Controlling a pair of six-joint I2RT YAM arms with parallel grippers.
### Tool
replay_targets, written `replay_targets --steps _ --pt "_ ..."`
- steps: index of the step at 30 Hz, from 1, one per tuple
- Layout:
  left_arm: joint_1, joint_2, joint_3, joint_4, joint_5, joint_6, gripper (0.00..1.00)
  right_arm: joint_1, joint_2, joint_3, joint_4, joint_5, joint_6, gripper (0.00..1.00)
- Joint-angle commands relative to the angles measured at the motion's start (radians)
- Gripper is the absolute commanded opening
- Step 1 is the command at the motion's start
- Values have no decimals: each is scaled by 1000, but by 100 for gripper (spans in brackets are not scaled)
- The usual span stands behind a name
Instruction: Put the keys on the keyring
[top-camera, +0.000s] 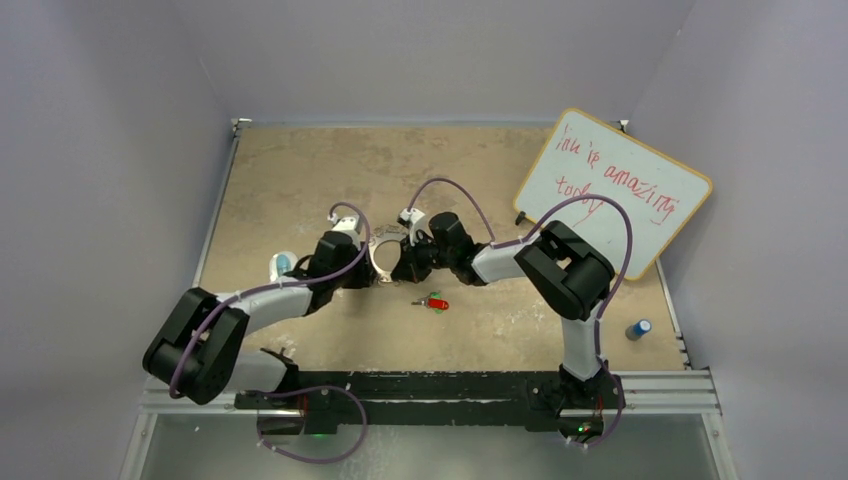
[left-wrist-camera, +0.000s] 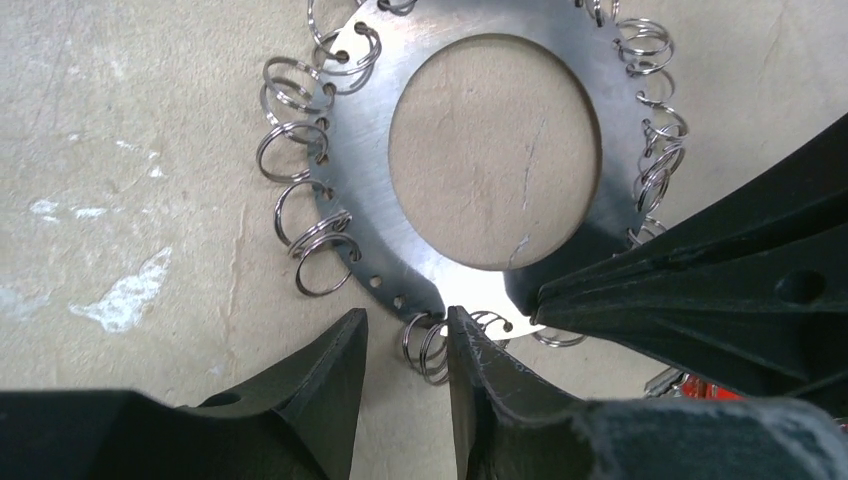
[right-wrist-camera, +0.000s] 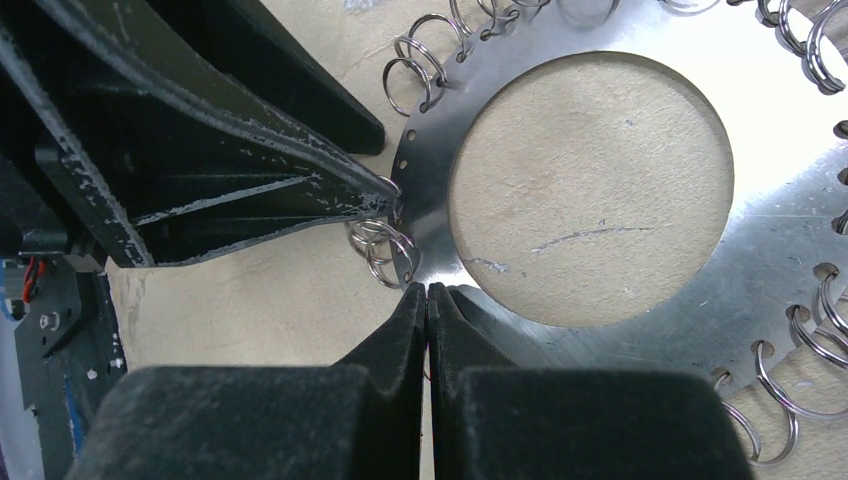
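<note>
The keyring (top-camera: 384, 256) lies flat mid-table, a silvery plate (left-wrist-camera: 370, 200) with a wide hole and small wire loops round its rim. My left gripper (left-wrist-camera: 405, 330) is open at its near edge, and a couple of small loops sit between the fingers, against the right one. My right gripper (right-wrist-camera: 427, 290) is shut, its tips resting on the plate's rim (right-wrist-camera: 440, 230) beside the left gripper's finger (right-wrist-camera: 300, 200). The keys (top-camera: 435, 302), with red and green heads, lie loose on the table just in front of both grippers. A bit of red (left-wrist-camera: 688, 384) shows in the left wrist view.
A whiteboard (top-camera: 612, 190) with red writing leans at the back right. A small blue-capped cylinder (top-camera: 637, 328) stands near the right edge. A clear bluish object (top-camera: 282, 264) lies beside the left arm. Grey walls enclose the table.
</note>
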Motion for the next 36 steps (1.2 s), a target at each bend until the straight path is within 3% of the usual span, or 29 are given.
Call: replay_targets --steps 1,20,30,36 --pt "-20 -61 25 -77 -79 42 34 4 22 21 -79 3 -26 0" --pt "-107 28 106 -163 -170 82 34 4 30 27 -87 -5 -33 0" --pt "-129 -110 93 -181 -272 66 34 3 34 31 -91 -7 -36 0" --pt "-144 -125 72 -140 -221 75 34 3 36 31 -90 -8 -36 0"
